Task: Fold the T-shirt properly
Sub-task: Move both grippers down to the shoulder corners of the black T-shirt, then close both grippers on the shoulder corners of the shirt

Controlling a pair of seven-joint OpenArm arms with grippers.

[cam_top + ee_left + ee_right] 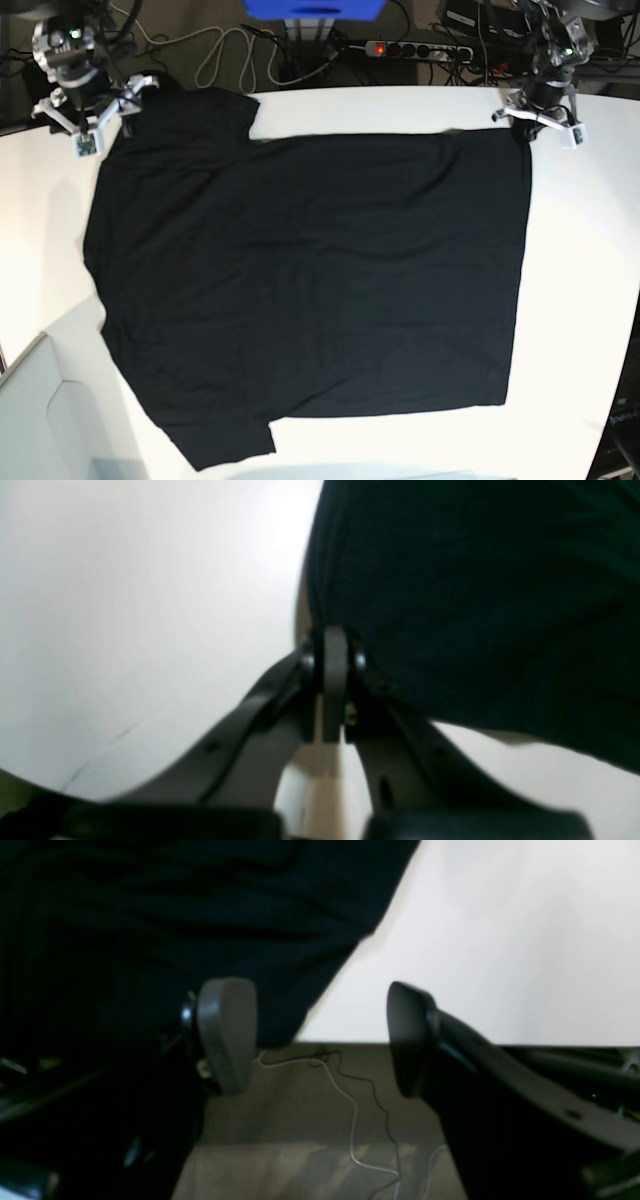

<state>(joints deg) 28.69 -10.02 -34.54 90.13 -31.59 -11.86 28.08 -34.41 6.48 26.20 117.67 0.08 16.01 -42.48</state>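
Black cotton T-shirt (pixel 310 290) lies flat on the desk (pixel 580 300), soft and floppy, so grab corners. Left pincer (pixel 334 652) is pinched tight on the hem corner; right pincer (pixel 320 1035) gapes empty, sleeve just beside it.

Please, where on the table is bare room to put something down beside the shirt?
The T-shirt covers most of the white table. Bare patches: a wide strip along the shirt's hem in the base view, and the corner by its lower sleeve. It is crowded at the far edge, where the left gripper and the right gripper sit at the shirt's corners.
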